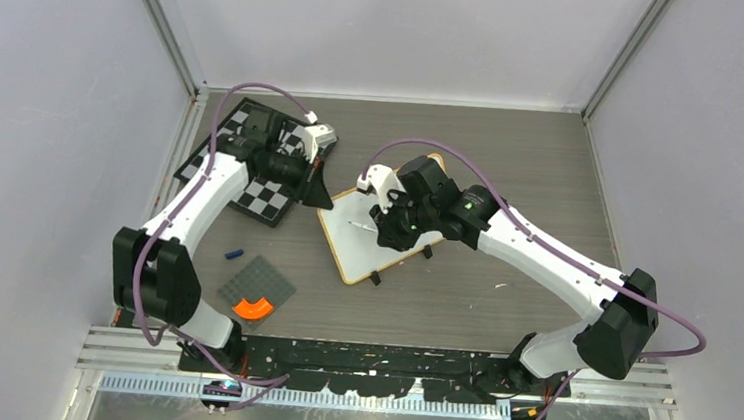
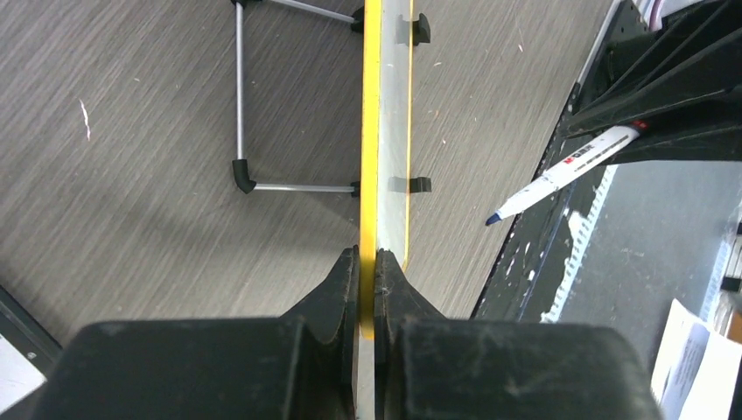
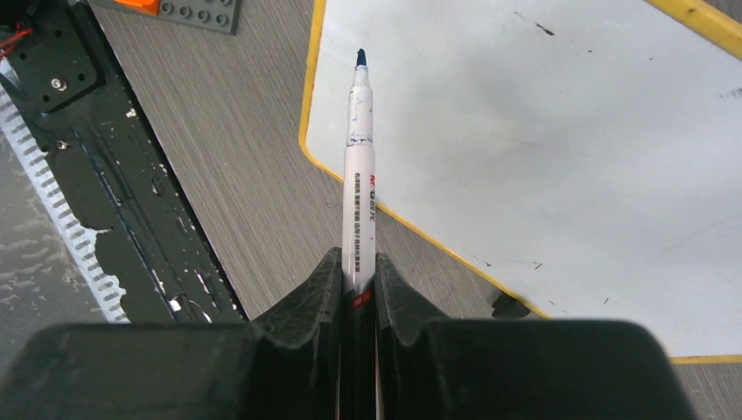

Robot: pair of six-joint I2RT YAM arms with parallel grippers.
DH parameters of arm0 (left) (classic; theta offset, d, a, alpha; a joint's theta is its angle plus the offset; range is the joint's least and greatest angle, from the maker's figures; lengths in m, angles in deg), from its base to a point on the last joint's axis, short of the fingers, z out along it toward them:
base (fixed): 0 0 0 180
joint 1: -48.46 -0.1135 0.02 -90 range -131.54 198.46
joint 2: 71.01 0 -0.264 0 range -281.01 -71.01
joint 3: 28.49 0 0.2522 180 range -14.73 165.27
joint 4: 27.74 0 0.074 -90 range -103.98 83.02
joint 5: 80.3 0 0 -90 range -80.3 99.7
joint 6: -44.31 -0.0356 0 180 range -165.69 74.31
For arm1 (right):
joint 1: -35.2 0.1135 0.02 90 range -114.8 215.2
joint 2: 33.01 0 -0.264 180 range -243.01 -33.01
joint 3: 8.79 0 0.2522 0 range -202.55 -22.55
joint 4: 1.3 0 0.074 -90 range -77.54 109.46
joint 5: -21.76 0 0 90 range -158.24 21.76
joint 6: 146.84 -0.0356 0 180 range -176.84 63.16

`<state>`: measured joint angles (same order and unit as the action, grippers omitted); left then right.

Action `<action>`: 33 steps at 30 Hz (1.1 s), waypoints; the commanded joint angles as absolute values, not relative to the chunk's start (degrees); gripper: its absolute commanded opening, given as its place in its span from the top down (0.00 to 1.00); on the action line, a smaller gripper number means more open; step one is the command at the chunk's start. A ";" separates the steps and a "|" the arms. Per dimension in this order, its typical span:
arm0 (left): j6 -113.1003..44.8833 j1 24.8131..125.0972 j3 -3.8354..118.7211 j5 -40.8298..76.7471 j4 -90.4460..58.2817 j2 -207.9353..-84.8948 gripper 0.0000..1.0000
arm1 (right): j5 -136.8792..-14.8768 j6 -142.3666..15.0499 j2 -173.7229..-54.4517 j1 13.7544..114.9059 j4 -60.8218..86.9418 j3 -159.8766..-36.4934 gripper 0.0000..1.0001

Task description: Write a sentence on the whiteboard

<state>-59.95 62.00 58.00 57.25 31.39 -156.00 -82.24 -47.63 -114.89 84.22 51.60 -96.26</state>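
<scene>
On the grey wood-grain bench (image 1: 512,161), the small rectangular whiteboard with a yellow rounded-corner frame (image 1: 357,251) is set near the middle, between the two arms, with its two black clip feet toward the arm bases. It is judged to be light, thin and stiff, with a smooth face, and likely to slide on the bench under a pen stroke. The frame edge is judged the best place for a hold. That is where the left fingers (image 2: 354,271) are pinched shut, on the board's far-left edge, which is seen edge-on from the left wrist. The board does not lie flat but is tilted up, with the thin grey wire stand (image 2: 241,114) behind it.

The slim white plastic marker pen with a dark blue tip (image 3: 359,175) is clamped by its rear end in the right fingers (image 3: 339,278), which are closed tight on the barrel. The tip is held over the white face near the board's left edge; contact cannot be confirmed. The barrel is judged light, rigid and slick, so with so rearward a hold it could pivot if pressed hard.

A red logo and a line of small dark print are carried on the barrel, too small to be read. Only faint specks, no words, are seen on the board.
</scene>
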 commanded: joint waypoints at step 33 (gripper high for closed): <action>-56.21 67.35 61.81 54.58 33.25 -157.01 0.66 | -77.69 -47.29 -110.24 85.29 56.54 -97.74 1.00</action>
